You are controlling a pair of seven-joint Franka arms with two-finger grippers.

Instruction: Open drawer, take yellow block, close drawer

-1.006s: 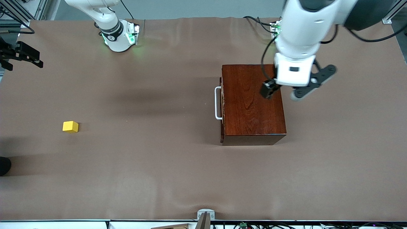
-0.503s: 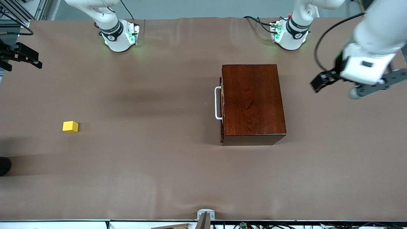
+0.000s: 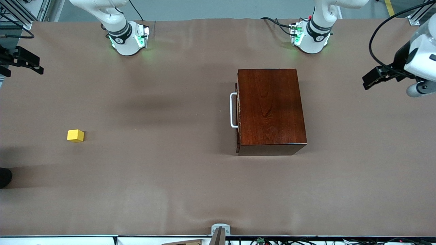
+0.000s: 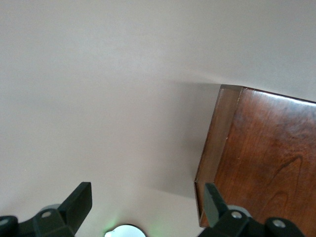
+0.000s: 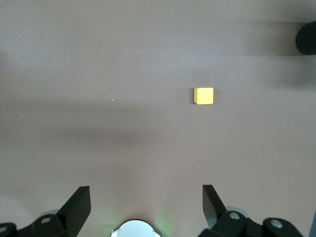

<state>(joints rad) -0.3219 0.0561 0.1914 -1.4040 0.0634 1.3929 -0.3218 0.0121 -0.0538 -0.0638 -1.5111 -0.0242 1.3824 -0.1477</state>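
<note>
The drawer [image 3: 238,136] is shut in the dark reddish wooden box [image 3: 270,109]; its white bar handle [image 3: 233,110] faces the right arm's end of the table. The box's corner shows in the left wrist view [image 4: 261,158]. The yellow block [image 3: 75,135] lies on the bare table toward the right arm's end, and shows in the right wrist view [image 5: 203,96]. My left gripper [image 3: 374,77] is open and empty, up over the table's edge at the left arm's end [image 4: 147,200]. My right gripper [image 3: 32,63] is open and empty, high over the right arm's end [image 5: 145,202].
A black round object [image 3: 4,177] sits at the table's edge, nearer the front camera than the block, and shows in the right wrist view [image 5: 307,38]. The arm bases [image 3: 127,39] [image 3: 310,35] stand along the back. A small mount [image 3: 219,230] is at the front edge.
My left gripper has swung from over the box out to the table's edge at the left arm's end. The right gripper, the block and the shut drawer have barely moved.
</note>
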